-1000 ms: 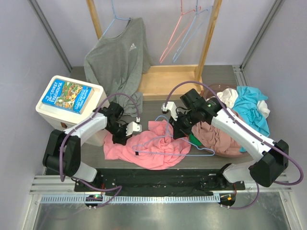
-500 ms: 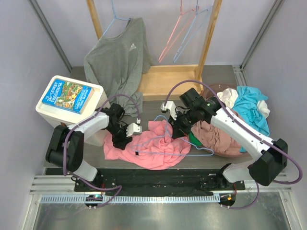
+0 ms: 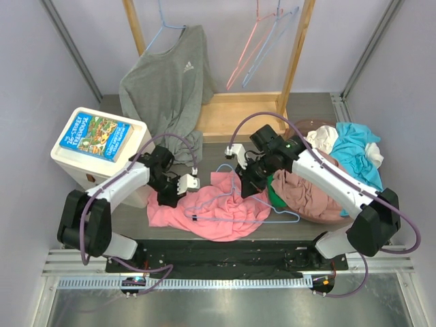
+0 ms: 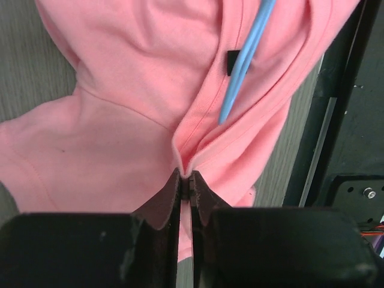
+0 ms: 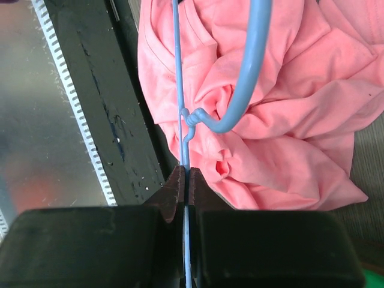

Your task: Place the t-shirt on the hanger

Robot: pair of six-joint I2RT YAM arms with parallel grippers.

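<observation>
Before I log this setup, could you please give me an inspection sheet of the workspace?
Surface: grey table, partly covered by clothing.
Job's things: t-shirt crumpled on table; hanger held above it.
Clutter: white box; clothes pile at right; grey top on wooden rack.
Grippers: left gripper shut on t-shirt fold; right gripper shut on hanger wire.
Cables: purple cable loops along each arm.
Surroundings: plain walls.

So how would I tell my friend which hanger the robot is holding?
Look at the middle of the table, where a salmon-pink t-shirt lies crumpled. The thin light-blue hanger is held above it, its wire pinched by the right gripper. The other hangers all hang from the wooden rack; only this one is off the rack.
</observation>
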